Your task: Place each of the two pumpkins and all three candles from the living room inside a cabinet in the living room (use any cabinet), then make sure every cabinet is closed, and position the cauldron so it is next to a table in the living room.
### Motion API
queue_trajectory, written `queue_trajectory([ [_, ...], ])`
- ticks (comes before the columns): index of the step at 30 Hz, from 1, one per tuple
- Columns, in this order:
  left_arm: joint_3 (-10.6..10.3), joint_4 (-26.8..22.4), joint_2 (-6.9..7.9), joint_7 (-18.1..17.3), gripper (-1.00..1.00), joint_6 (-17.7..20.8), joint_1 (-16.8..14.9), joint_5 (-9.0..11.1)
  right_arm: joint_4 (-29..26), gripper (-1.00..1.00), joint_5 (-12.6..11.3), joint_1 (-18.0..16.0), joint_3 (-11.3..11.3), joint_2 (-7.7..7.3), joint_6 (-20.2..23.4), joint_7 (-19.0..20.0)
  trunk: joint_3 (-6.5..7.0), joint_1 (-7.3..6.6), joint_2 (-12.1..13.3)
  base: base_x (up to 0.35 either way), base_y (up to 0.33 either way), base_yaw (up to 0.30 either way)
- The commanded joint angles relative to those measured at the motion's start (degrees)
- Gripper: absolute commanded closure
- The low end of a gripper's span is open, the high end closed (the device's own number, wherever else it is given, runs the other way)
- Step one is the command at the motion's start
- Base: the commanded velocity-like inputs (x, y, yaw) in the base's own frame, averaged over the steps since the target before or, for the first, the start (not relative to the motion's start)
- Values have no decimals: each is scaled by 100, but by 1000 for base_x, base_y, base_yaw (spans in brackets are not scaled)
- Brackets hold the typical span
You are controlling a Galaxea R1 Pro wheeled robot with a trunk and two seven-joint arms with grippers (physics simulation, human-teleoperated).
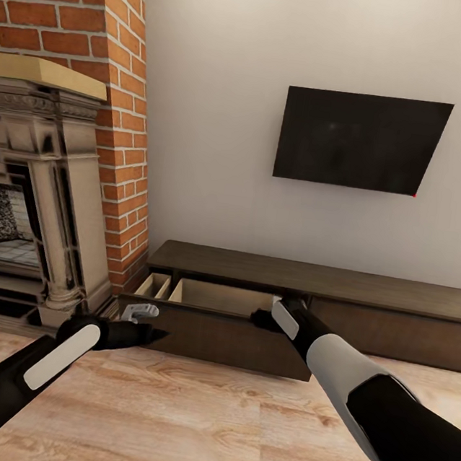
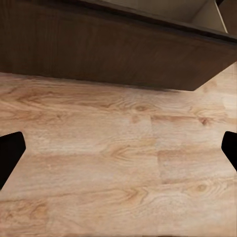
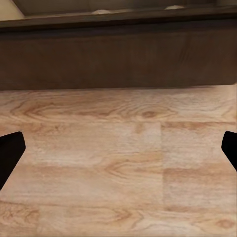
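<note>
Left end effector hovering low over floor beside fireplace, fingers spread wide, holding nothing. Cabinet sitting against wall under TV, left drawer pulled out, showing pale interior. Right end effector reaching at drawer's front edge, also wide, empty. Risk: drawer getting nudged askew or left open, failing closure

No readable text, label, brand or number appears on anything here
</note>
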Motion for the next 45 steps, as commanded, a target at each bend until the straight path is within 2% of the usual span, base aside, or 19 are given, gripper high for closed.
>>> queue_trajectory([
  [1,-15,42,6,57,-100,-2,-7,54,-10,-100,-57,14,45,-1,13,-46,-6,-1,-3,0,0,0],
  [9,-17,116,-2,65,-100,-114,-11,27,-15,-100,-47,144,50,-5,-13,-47,-6,-1,-3,-135,0,0],
  [13,0,121,20,61,-100,-360,-11,18,-17,-100,-44,187,58,6,-199,-47,-6,-1,-3,-110,0,0],
  [20,20,125,16,61,-100,-457,-11,3,-13,-100,-42,202,63,5,-464,-49,-6,-1,-3,-167,0,0],
  [23,18,125,10,61,-100,-666,-11,-176,-11,-100,16,208,70,3,-548,-52,-6,-1,-3,-38,0,0],
  [24,10,133,6,61,-100,-829,-9,-340,-11,-100,133,226,85,7,-613,-48,-6,-1,-3,-13,0,0],
  [27,1,164,-1,61,-100,-974,-9,-519,-9,-100,373,286,114,10,-722,-36,-6,-1,-3,-7,0,0],
  [32,-1,258,-6,61,-100,-1044,-10,-604,-5,-100,518,320,121,9,-834,-9,-6,-1,-3,-2,0,0],
  [33,9,318,-7,61,-100,-1050,-10,-615,-4,-100,526,323,118,-1,-908,-1,-6,-1,-3,0,0,0],
  [34,27,515,-10,54,-100,-1105,-10,-633,54,-100,536,327,116,-19,-1198,94,-6,-1,-3,0,0,0],
  [38,29,598,-27,52,-100,-1294,-12,-645,69,-100,546,376,123,-25,-1403,180,-6,-1,-3,0,0,0],
  [41,29,611,-25,52,-100,-1416,-13,-698,68,-100,559,451,136,-6,-1740,188,-6,-1,-3,0,0,0],
  [45,-10,616,-25,52,-100,-1761,-9,-800,79,-100,681,497,141,15,-1934,161,-6,-1,-3,0,0,0],
])
